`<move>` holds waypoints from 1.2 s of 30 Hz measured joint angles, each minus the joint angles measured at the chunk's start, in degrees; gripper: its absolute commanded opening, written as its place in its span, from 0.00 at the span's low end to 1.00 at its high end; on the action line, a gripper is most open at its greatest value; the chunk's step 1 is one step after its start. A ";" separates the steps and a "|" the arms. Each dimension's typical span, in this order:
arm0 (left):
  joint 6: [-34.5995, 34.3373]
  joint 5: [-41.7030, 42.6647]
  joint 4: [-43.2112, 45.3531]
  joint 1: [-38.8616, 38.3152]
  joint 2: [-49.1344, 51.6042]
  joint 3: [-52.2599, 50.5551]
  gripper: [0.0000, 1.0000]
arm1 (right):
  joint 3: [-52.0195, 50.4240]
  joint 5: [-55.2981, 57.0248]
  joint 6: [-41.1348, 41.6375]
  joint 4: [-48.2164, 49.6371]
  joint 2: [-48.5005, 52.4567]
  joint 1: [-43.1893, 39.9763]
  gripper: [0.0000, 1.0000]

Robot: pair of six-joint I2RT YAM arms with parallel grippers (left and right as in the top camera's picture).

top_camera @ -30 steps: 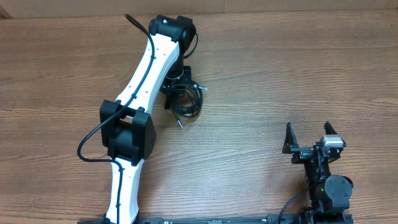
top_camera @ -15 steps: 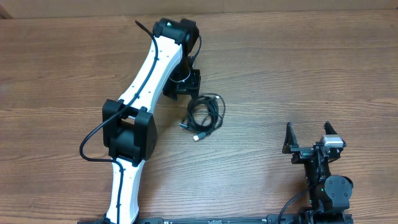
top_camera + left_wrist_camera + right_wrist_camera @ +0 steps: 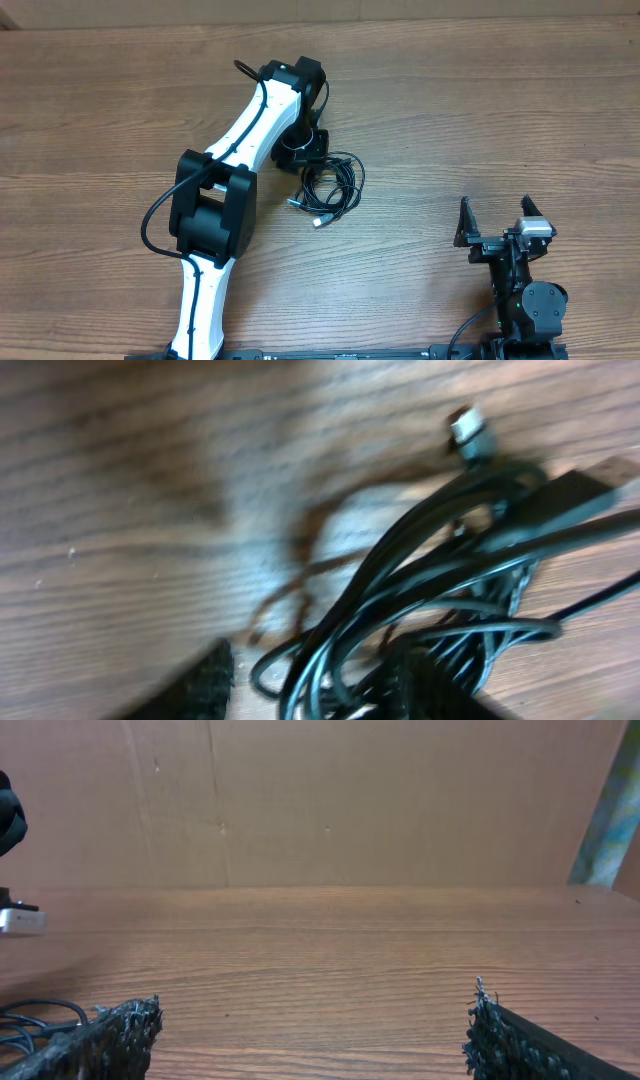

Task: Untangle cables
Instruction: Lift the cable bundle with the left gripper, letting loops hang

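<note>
The cables [image 3: 331, 186] lie as a small coil of thin black cords on the wooden table [image 3: 480, 110], right of centre, with a silver-tipped plug [image 3: 320, 220] poking out at the front. My left gripper [image 3: 303, 152] is down at the coil's upper-left edge. In the left wrist view the cables [image 3: 440, 590] fill the lower right, blurred, and a silver-tipped plug [image 3: 467, 432] points away. The left gripper [image 3: 310, 688] is open, with a few strands looping between its fingers. My right gripper [image 3: 495, 210] stands open and empty near the front right, far from the coil; its wrist view shows the right gripper [image 3: 310, 1030] over bare wood.
The left arm's white links and black elbow [image 3: 212, 205] stretch from the front left toward the coil. A cardboard wall [image 3: 300, 800] closes off the back of the table. A bit of the cables [image 3: 30, 1016] shows at the right wrist view's lower left.
The coil was let go and now lies further right and nearer the front. The left gripper then came down onto its upper-left edge. The right arm stayed still.
</note>
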 measured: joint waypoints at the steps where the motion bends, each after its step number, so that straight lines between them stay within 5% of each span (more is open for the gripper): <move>1: -0.20 0.35 0.46 0.00 0.00 0.00 0.16 | 0.00 0.00 -0.02 0.00 0.00 0.00 1.00; 6: -0.22 0.74 0.20 0.00 0.00 -0.02 0.04 | 0.00 0.02 0.00 0.02 0.00 0.00 1.00; 17: -0.17 0.90 -5.42 0.00 0.02 2.12 0.04 | 0.00 0.00 -0.02 0.02 0.00 0.00 1.00; 29: -0.31 -1.38 -19.15 -0.17 -1.60 31.32 0.04 | 0.00 -0.02 0.02 0.02 0.00 0.00 1.00; 36: -3.34 -7.19 -20.39 -2.34 -2.78 25.14 0.04 | 0.00 0.02 -0.02 0.00 0.00 0.00 1.00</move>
